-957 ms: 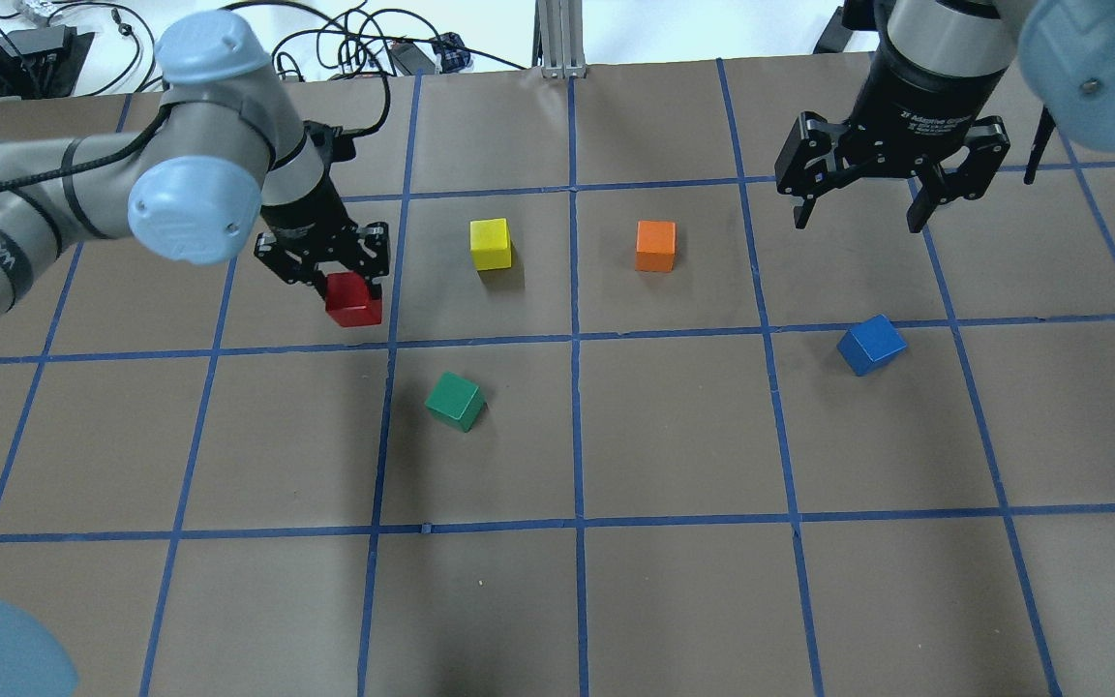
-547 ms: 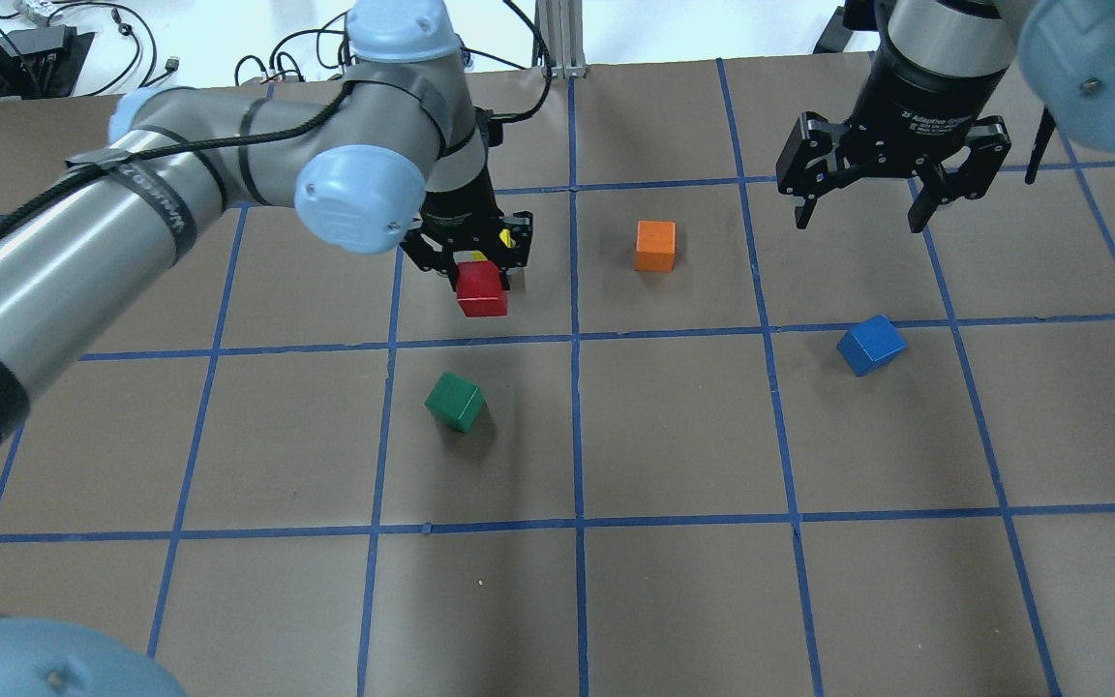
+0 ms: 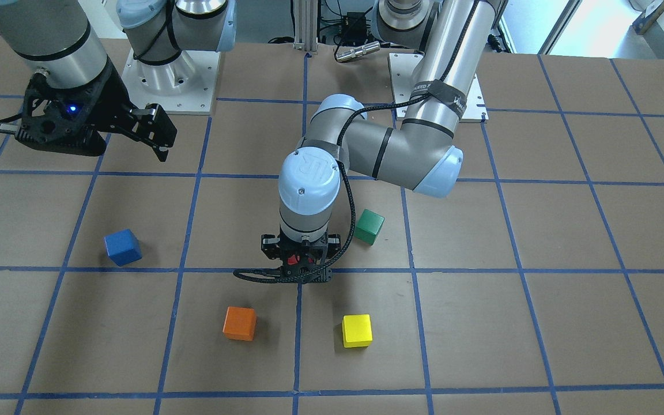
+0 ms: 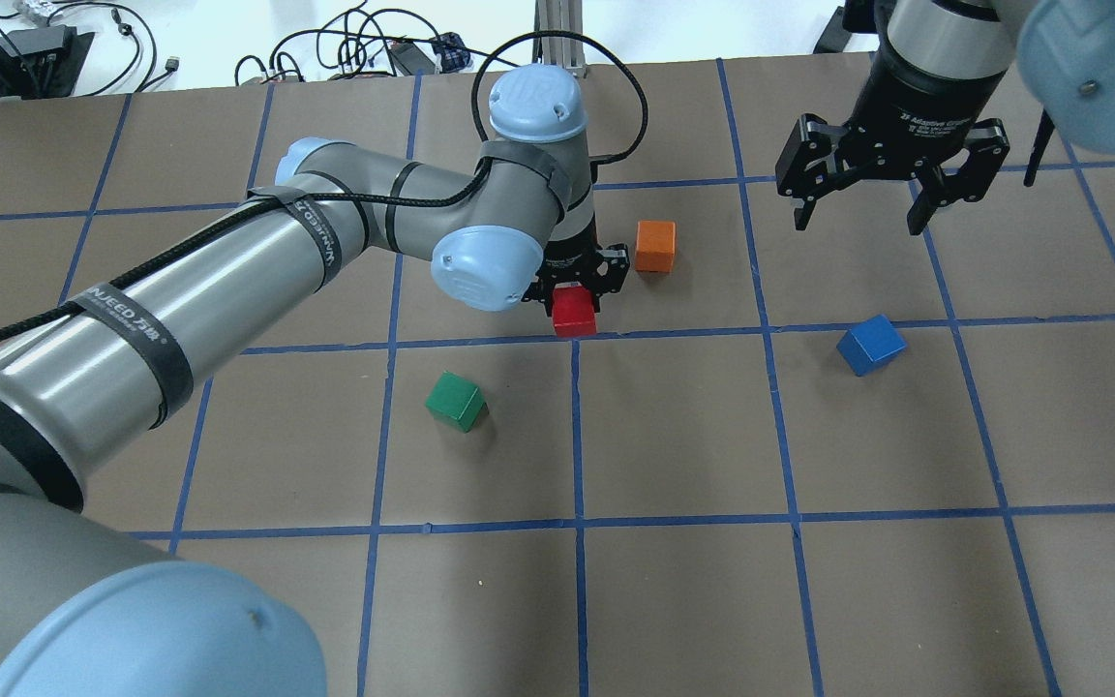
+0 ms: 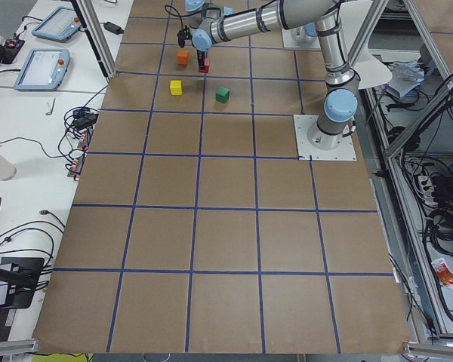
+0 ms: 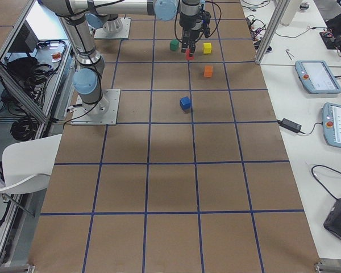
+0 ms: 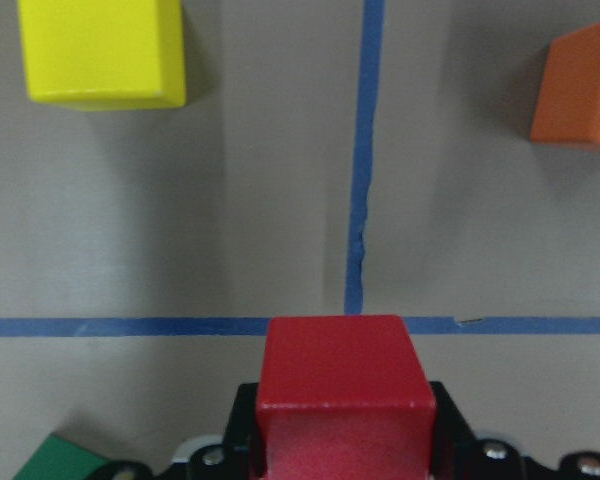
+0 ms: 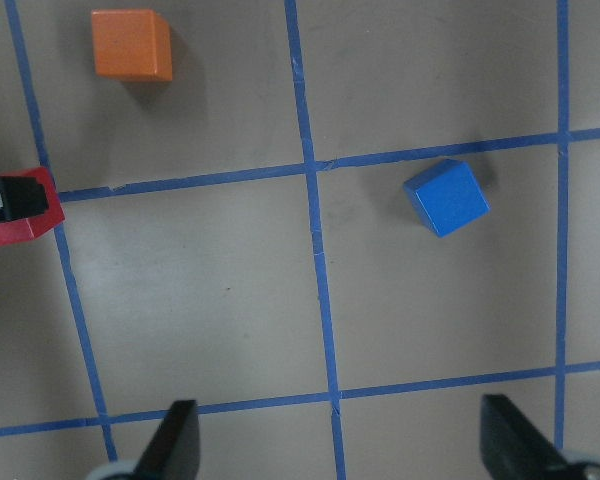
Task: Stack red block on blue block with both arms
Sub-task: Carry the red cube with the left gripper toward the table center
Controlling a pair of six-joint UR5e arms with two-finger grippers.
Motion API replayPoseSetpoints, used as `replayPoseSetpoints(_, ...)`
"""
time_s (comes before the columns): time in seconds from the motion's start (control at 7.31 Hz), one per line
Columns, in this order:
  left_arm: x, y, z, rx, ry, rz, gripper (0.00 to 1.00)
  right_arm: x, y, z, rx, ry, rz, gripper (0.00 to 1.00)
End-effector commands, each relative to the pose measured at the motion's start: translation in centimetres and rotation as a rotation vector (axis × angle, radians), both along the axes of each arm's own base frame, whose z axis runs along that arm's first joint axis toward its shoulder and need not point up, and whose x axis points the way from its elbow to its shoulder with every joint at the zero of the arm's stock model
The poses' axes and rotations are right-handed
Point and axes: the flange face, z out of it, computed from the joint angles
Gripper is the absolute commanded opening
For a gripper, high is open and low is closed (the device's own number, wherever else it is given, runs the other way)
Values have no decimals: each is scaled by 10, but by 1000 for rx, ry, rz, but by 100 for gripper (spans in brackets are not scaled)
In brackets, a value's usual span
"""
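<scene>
Your left claw is clamped on the red block, which looks lifted off the worktop at the centre tape crossing, just beside the orange block. Lower it to the worktop here, away from the blue block, which sits well apart on the worktop. Cubes have no long axis. Red hangs square to the tape and blue sits turned corner-on to it — but keep the wrist as it is while lowering. The right claw hovers beyond, fingers apart.

Bright red block, blue block
</scene>
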Motion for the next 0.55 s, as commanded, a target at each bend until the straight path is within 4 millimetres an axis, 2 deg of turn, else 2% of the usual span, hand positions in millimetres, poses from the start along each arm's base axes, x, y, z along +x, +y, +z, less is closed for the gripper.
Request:
replayPoseSetpoints(0.0,-2,-2,-18,12,-14,-15,52,0,1,0,-1,-3,-1,100)
replayPoseSetpoints(0.14,-2,-4,-23,12,-14,-19,82,0,1,0,2,-3,2,100)
replayPoseSetpoints(0.27,0,-10,-7,-27,3,-30,100,0,0,-1,3,-3,5,100)
replayPoseSetpoints(0.41,6,-14,5,-40,8,-45,100,0,0,-1,2,1,15,100)
